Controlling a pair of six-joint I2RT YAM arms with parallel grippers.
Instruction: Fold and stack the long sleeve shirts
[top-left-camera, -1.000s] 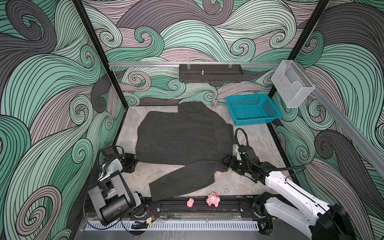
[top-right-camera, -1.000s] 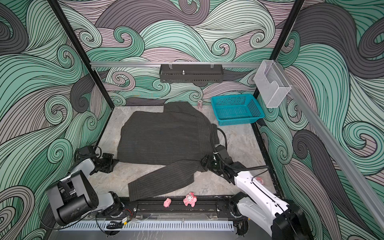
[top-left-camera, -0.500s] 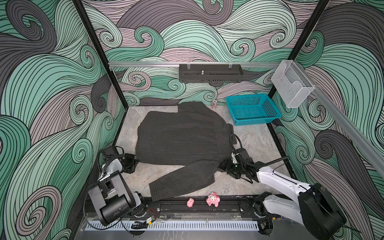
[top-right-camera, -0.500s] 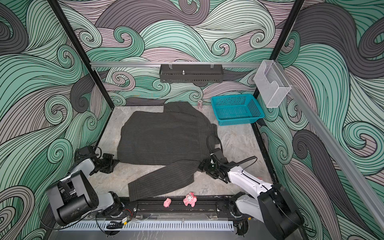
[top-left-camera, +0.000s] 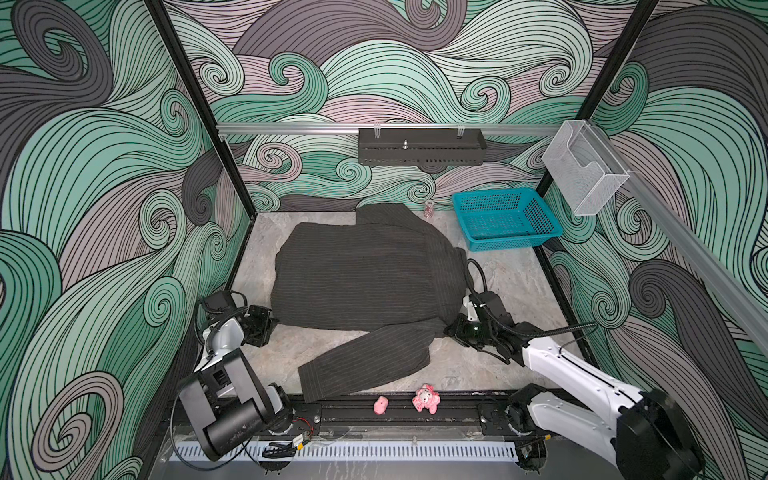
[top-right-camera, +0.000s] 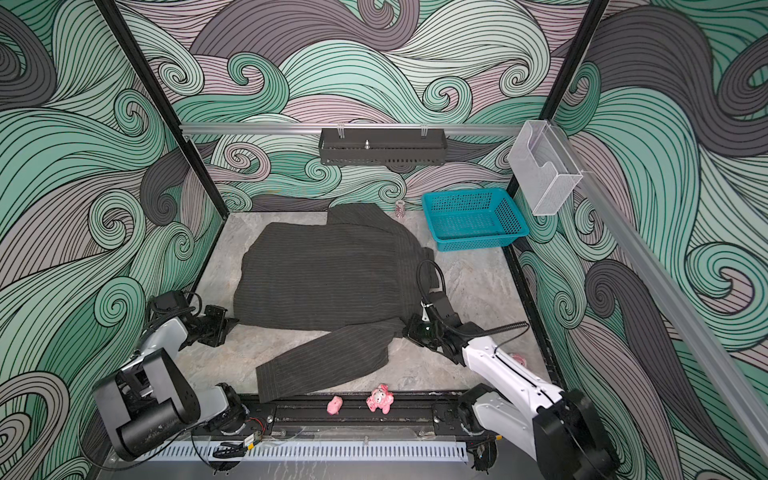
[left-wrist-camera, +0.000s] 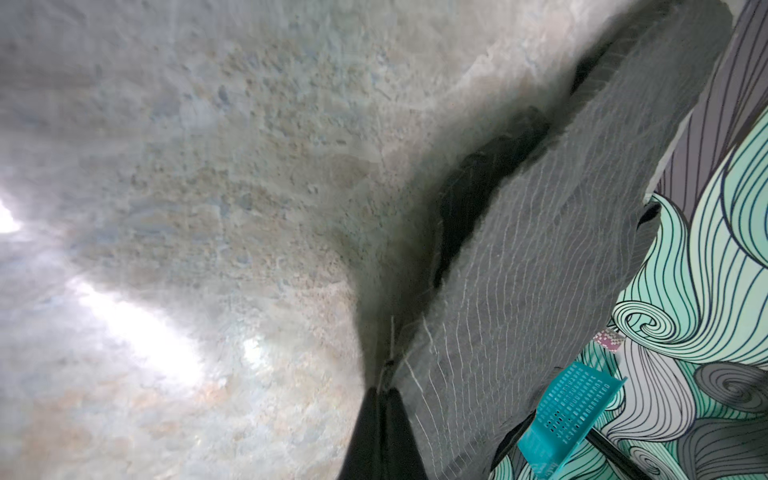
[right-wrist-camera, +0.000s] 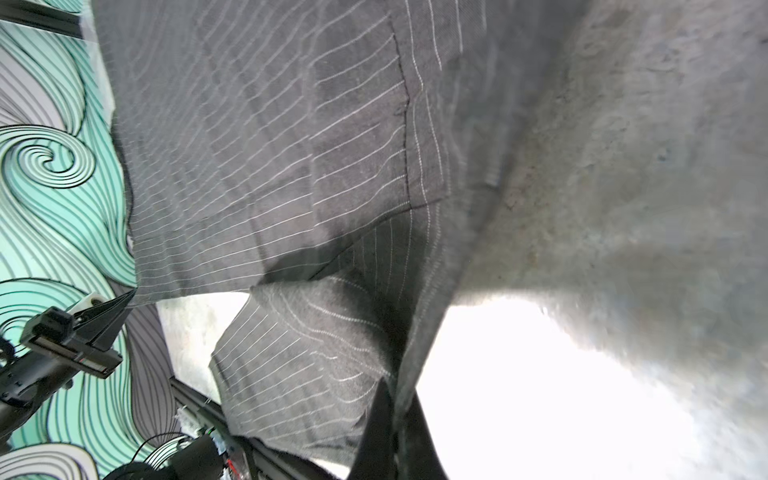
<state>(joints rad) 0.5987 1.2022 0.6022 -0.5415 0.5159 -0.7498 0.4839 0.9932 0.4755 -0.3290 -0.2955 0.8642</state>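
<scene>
The long sleeve shirt (top-left-camera: 365, 282) (top-right-camera: 328, 286), dark charcoal with thin pale pinstripes, lies spread flat on the stone-look table in both top views. One sleeve (top-left-camera: 365, 361) runs diagonally toward the front edge. My left gripper (top-left-camera: 270, 322) (top-right-camera: 230, 322) is at the shirt's front-left corner. In the left wrist view its jaws (left-wrist-camera: 384, 388) are shut on the fabric's edge (left-wrist-camera: 540, 270). My right gripper (top-left-camera: 451, 330) (top-right-camera: 405, 330) is at the shirt's front-right side, where the sleeve starts. In the right wrist view it (right-wrist-camera: 399, 395) is shut on a fold of cloth (right-wrist-camera: 316, 357).
A teal basket (top-left-camera: 505, 218) (top-right-camera: 473, 218) stands at the back right, with a small jar (top-left-camera: 429, 208) beside it. Two pink toys (top-left-camera: 426, 399) (top-left-camera: 380, 405) lie on the front rail. A black rack (top-left-camera: 419, 147) and a clear holder (top-left-camera: 586, 166) hang on the walls.
My right gripper went from open to shut on the shirt's front-right edge, and its arm swung out and back at the same spot. The left arm has moved only slightly.
</scene>
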